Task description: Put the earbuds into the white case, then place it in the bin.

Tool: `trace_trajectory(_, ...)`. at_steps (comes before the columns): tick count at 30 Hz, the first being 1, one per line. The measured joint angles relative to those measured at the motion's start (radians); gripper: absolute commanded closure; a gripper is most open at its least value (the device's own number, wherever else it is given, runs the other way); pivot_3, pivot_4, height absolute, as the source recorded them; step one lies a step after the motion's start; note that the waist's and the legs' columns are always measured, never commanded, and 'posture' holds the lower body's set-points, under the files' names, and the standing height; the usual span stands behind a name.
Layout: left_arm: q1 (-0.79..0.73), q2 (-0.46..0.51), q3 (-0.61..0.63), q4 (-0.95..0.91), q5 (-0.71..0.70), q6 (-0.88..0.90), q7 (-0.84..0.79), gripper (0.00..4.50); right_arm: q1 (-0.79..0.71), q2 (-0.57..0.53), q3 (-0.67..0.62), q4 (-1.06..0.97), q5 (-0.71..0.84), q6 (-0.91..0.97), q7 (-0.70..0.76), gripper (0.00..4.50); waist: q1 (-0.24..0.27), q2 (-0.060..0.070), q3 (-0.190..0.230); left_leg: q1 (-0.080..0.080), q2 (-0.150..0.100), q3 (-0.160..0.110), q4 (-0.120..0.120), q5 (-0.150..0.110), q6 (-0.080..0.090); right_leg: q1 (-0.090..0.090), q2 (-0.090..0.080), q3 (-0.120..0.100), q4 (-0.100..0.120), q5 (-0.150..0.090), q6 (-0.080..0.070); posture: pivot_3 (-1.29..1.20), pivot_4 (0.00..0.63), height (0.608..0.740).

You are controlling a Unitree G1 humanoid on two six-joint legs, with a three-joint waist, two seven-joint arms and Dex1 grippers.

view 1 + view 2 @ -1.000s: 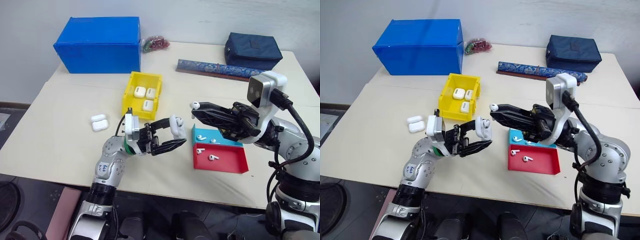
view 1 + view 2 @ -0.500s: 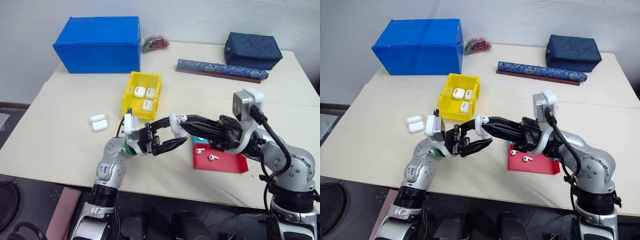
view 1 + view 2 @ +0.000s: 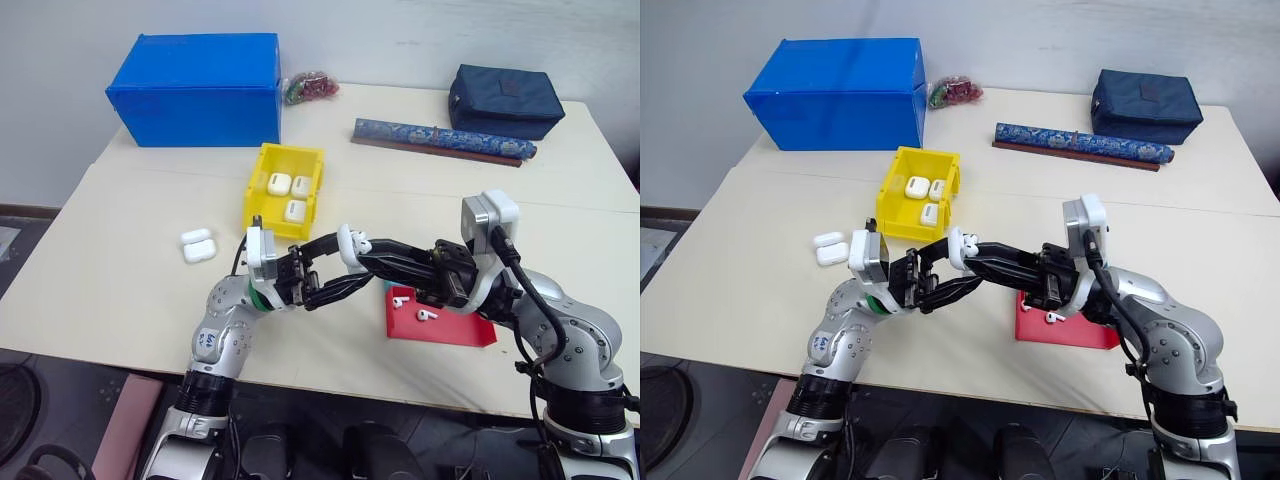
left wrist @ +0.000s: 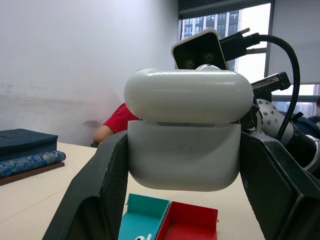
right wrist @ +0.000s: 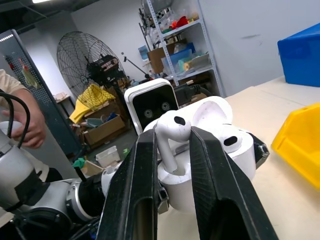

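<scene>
Left claw point(image 3: 340, 268) clamps the open white case point(image 3: 350, 249) by its narrow ends, above the table point(image 3: 120, 290). Right claw point(image 5: 172, 137) pinches an earbud point(image 5: 169, 131) over the case socket. Glossy, light, slippery: grip light.

A pale beige surface point(image 3: 120, 290) carries a large blue box point(image 3: 197, 88) at the far left, with a small bag of red bits point(image 3: 311, 87) beside it. A yellow bin point(image 3: 285, 190) sits mid-surface, one open white case point(image 3: 198, 245) to its left. Far right lie a navy pouch point(image 3: 504, 101) and a patterned blue roll point(image 3: 443, 139). A red tray point(image 3: 445, 320) adjoins a teal tray point(image 4: 142, 221).
</scene>
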Motion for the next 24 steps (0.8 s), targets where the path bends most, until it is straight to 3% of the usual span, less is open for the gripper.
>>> trace_trajectory(6,0.005,0.000,-0.004,0.000,0.001,0.009,0.004,1.69,0.016,-0.006,0.016,0.000,-0.054,-0.052,0.015,4.05,0.000,0.000,0.000,0.000,0.000,0.000,0.000,0.000,0.000,0.000,0.000,0.000,0.000,0.000,0.000,0.00,0.150,0.740)
trace_trajectory(11,0.008,0.000,0.009,0.000,0.001,0.017,0.010,1.69,0.032,-0.021,0.028,0.000,-0.073,-0.081,0.027,2.39,0.000,0.000,0.000,0.000,0.000,0.000,0.000,0.000,0.000,0.000,0.000,0.000,0.000,0.000,0.000,0.00,0.150,0.740)
trace_trajectory(16,0.033,0.008,0.029,-0.048,-0.030,0.036,0.017,1.69,0.107,-0.060,0.003,-0.030,0.009,-0.025,0.024,0.64,0.001,0.000,0.000,0.000,0.000,0.000,-0.001,0.000,0.000,0.000,0.000,0.000,0.000,0.000,0.000,0.00,0.150,0.740)
trace_trajectory(22,0.096,0.104,0.071,-0.063,-0.038,0.053,-0.016,1.69,0.161,-0.156,-0.108,-0.050,0.078,-0.009,0.015,0.64,0.000,0.000,0.000,0.000,0.000,0.000,-0.001,0.000,0.001,0.001,0.000,0.000,-0.002,0.000,0.000,0.00,0.150,0.740)
trace_trajectory(24,0.069,0.119,0.070,-0.025,0.004,0.029,-0.006,1.69,0.164,-0.189,-0.141,-0.049,0.073,-0.016,0.016,1.00,0.003,0.000,0.000,0.001,0.000,0.000,0.000,-0.001,0.003,0.002,0.000,0.000,-0.003,0.000,0.000,0.00,0.150,0.740)
